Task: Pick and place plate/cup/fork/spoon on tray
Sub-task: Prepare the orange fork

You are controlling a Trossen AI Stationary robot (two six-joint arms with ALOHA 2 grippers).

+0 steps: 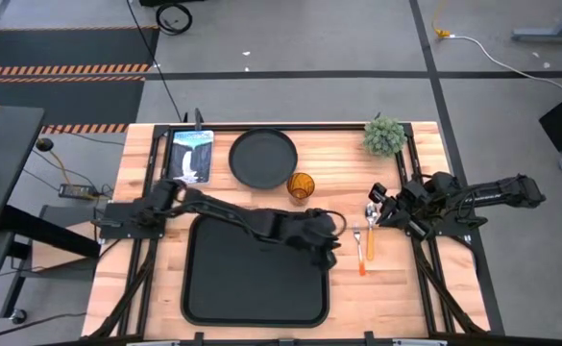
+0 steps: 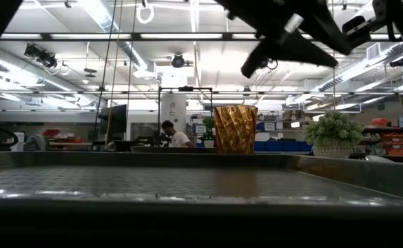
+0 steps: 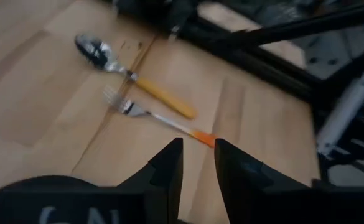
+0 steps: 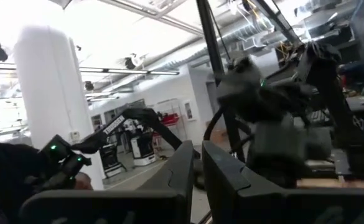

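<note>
Wooden surface [image 1: 146, 144] is noted bearing the fork [image 3: 157, 116] beside the tray [image 1: 204, 288], handle end lying just ahead of the left hand [image 3: 198, 163], fingers slightly apart and empty.

Round matte black plate [image 2: 180, 149] shows only as a thin edge in the low view; orange-handled fork's [image 3: 160, 118] handle end visible just ahead of left tool [image 3: 198, 163].
</note>
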